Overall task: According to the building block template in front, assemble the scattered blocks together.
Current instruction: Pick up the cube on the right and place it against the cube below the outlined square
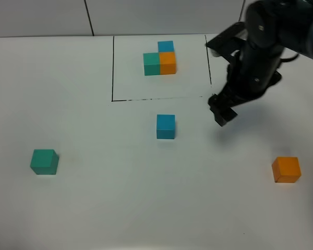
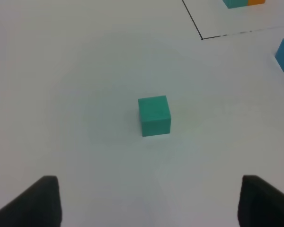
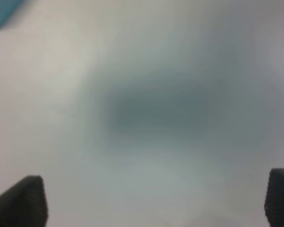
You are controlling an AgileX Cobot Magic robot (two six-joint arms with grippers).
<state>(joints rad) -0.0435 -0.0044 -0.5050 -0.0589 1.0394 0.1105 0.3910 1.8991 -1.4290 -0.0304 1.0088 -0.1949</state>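
While both grippers hang empty, none of the scattered cubes is joined to another yet.

Seen from the high camera, the building block template (image 1: 160, 58) sits at twelve o'clock inside its black outline (image 1: 113, 67). The blue cube (image 1: 165, 126) lies at the centre, the teal cube (image 1: 44, 161) at eight o'clock and the orange cube (image 1: 286, 170) at four, all well apart. The right gripper (image 1: 222, 113), jaws spread wide on nothing, hovers at two o'clock of the blue cube. The left gripper (image 2: 149, 201), equally wide and empty, looks down on the teal cube. The next move likely calls for fetching the orange or teal cube and seating it flush against the blue one. The white tabletop (image 1: 120, 208) is plain and matte, with grey wall panels (image 1: 41, 15) behind it.
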